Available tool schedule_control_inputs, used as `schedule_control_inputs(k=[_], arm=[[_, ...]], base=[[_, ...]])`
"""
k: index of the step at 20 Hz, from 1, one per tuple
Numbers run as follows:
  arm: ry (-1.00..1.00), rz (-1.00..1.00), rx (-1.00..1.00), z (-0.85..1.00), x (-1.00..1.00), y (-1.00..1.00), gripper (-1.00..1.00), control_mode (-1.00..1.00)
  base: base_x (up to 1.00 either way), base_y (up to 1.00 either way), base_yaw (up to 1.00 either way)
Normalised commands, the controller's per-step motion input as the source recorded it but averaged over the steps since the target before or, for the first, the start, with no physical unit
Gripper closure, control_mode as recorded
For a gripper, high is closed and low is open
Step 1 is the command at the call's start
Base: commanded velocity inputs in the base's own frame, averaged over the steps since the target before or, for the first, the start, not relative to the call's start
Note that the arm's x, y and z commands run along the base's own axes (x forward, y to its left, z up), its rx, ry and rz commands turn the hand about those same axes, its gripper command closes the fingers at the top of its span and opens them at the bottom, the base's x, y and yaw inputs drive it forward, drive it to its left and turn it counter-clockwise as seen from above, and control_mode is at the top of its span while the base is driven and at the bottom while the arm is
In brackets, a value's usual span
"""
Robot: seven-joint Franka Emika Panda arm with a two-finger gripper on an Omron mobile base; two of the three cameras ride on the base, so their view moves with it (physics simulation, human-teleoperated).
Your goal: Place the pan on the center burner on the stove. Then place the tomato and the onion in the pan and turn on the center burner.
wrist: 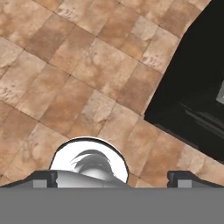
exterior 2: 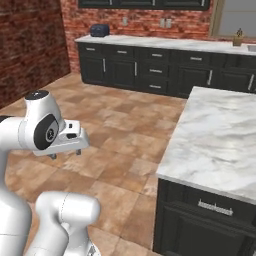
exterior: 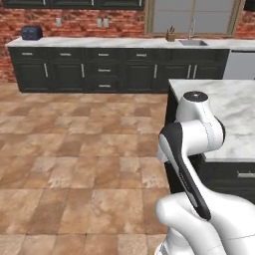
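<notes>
gripper (exterior 2: pixel 66 153): jaws wide apart, empty, over tiled floor (wrist: pixel 78 74) | marble bench (exterior 2: pixel 220 140) at 3 o'clock | pan: judged rigid, light; grasp by handle

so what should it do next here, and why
Probably drive the base on to find the stove. The open gripper hangs empty over the tiled floor, beside a bare marble island, so there is nothing here to pick up.
</notes>
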Motion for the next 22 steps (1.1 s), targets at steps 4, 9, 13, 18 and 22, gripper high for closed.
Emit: schedule_control_inputs(k=[4,9,13,18,22], arm=[[0.0,0.0,0.0,0.0,0.0,0.0,-1.0,1.0],[0.0,0.0,0.0,0.0,0.0,0.0,-1.0,1.0],[0.0,0.0,0.0,0.0,0.0,0.0,-1.0,1.0],[0.0,0.0,0.0,0.0,0.0,0.0,-1.0,1.0],[0.0,0.0,0.0,0.0,0.0,0.0,-1.0,1.0]], base=[[-0.08,0.58,-0.24],[0.0,0.55,-0.25],[0.0,0.53,-0.24],[0.1,0.5,-0.22],[0.36,0.49,-0.22]])
